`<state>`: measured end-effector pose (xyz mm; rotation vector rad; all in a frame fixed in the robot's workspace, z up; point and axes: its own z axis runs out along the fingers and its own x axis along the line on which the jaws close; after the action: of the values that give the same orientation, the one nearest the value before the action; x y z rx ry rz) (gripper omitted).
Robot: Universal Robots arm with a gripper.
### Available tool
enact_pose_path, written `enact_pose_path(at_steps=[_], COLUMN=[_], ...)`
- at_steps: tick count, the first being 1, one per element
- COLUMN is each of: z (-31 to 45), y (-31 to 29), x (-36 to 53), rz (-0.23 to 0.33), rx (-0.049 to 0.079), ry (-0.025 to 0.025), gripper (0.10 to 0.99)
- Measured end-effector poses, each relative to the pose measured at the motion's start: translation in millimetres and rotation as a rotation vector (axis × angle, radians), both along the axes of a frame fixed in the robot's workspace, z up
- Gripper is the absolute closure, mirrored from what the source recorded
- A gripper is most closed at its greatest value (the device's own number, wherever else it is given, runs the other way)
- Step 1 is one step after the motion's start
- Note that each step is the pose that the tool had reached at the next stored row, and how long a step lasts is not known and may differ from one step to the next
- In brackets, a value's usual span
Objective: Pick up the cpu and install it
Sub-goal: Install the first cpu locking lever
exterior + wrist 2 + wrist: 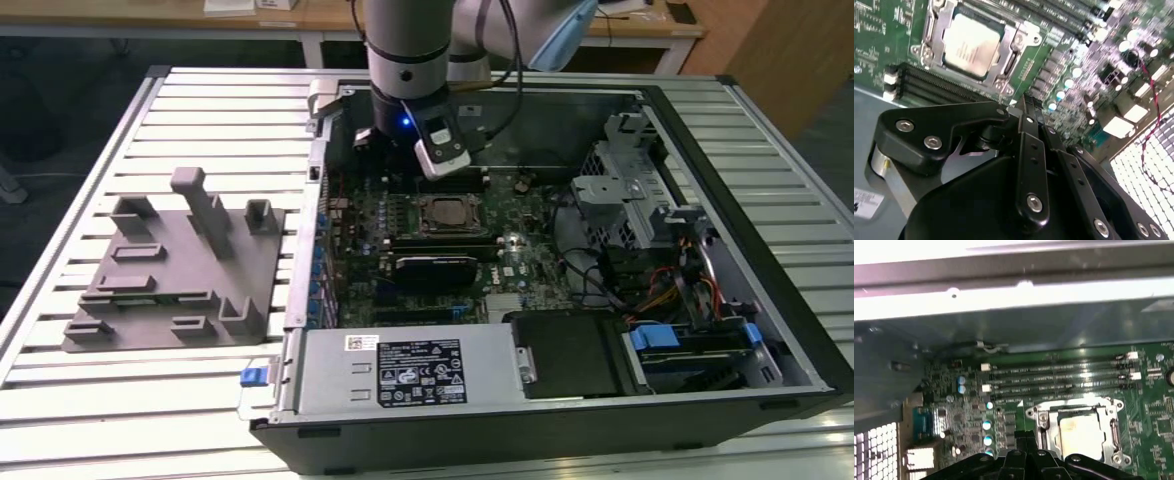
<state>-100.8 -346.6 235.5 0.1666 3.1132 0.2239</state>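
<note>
The cpu lies flat in its metal-framed socket on the green motherboard inside the open computer case. Its silvery-white top shows in both wrist views. My gripper hangs inside the case, above the board and off to the exterior view's left and back of the socket. In both wrist views the black fingers are pressed together with nothing between them, and the cpu sits apart from their tips. The gripper is shut and touches nothing.
A grey plastic fixture with upright posts stands on the slatted table at the exterior view's left. Memory slots run beside the socket. The power supply, drive cage and cables fill the rest of the case.
</note>
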Motion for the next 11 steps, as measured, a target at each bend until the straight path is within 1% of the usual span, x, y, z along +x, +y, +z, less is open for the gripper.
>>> enact_pose_path(at_steps=[3, 6, 10, 11], z=[3.2, 6.5, 7.3, 7.3], y=[0.0, 0.0, 0.0, 0.0], x=[-0.2, -0.3, -0.8, -1.0], rz=[0.0, 0.0, 0.0, 0.0], rx=[0.019, 0.034, 0.068, 0.074], ry=[-0.0001, -0.0002, -0.0002, -0.0001], gripper=[0.98, 0.98, 0.98, 0.98])
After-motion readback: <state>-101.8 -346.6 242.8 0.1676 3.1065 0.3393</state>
